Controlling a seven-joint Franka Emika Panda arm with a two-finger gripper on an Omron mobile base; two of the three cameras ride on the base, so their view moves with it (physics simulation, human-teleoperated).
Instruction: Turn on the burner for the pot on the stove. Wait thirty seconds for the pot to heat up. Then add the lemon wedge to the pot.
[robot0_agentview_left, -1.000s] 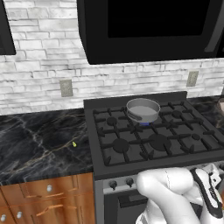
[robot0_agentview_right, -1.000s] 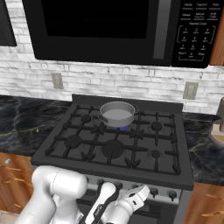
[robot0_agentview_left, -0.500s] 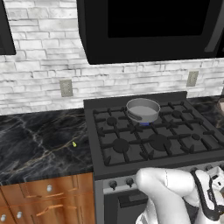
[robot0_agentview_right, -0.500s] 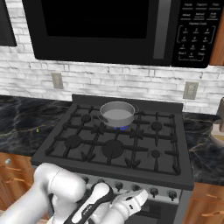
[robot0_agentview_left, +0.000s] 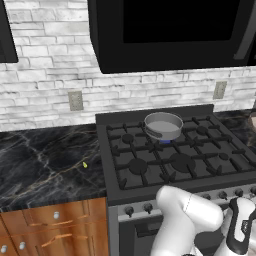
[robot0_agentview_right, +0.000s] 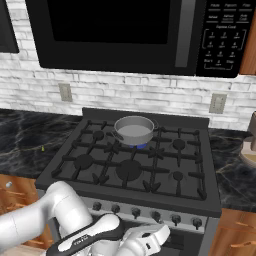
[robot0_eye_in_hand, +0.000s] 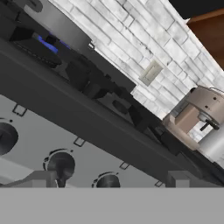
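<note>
Pulling back from the knobs (robot0_agentview_right: 156, 216), the hand (robot0_eye_in_hand: 111, 181) sits low before the stove (robot0_agentview_right: 75, 172), fingers apart and empty.
Blue flame glows at the burner (robot0_agentview_right: 140, 146) under the pot (robot0_agentview_right: 134, 129); heating seems underway, while the lemon wedge (robot0_agentview_left: 85, 164) waits on the worktop (robot0_agentview_left: 40, 165), well apart.

The burner (robot0_agentview_right: 139, 145) under the pot (robot0_agentview_right: 134, 129) is mostly covered; from it shows just a small blue glow at the pot's base. The lemon wedge (robot0_agentview_left: 85, 164) on the dark worktop (robot0_agentview_left: 45, 165) is too small to tell its shape. In the hand view the stove (robot0_eye_in_hand: 65, 100) is cut by the picture edges, and its knobs (robot0_eye_in_hand: 61, 165) are partly cut at the bottom. The two fingers (robot0_eye_in_hand: 41, 178) are barely visible there, only their tips.
</note>
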